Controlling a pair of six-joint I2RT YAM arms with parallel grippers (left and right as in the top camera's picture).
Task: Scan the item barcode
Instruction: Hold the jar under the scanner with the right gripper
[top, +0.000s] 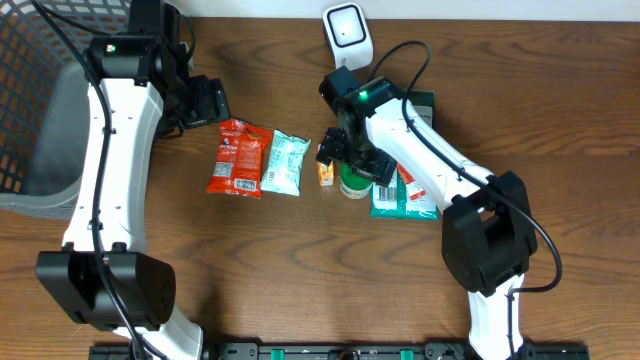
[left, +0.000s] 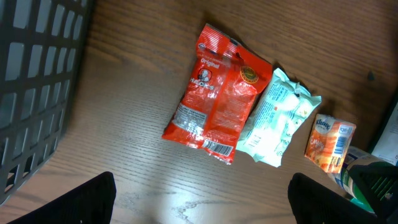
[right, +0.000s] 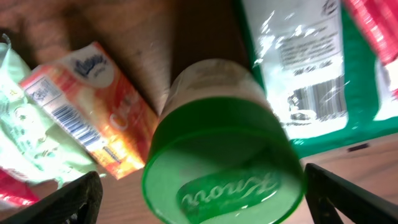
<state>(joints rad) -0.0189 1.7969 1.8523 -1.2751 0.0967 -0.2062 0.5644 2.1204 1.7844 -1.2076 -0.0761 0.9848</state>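
Right gripper (right: 202, 186) spread wide over green-lidded round jar (right: 217, 143), fingers (right: 62, 200) clear of it.
Jar sits on wooden table (top: 300, 260) between small orange pack (right: 87, 118) on its left and green-and-white plastic pouch (right: 305, 68) on its right; white barcode scanner (top: 347, 30) at far edge. Left gripper (left: 202, 186) also wide, empty.

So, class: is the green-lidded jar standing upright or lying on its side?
Upright: from overhead the green-lidded jar shows its round lid facing up, and the right wrist view also looks down onto the lid top.
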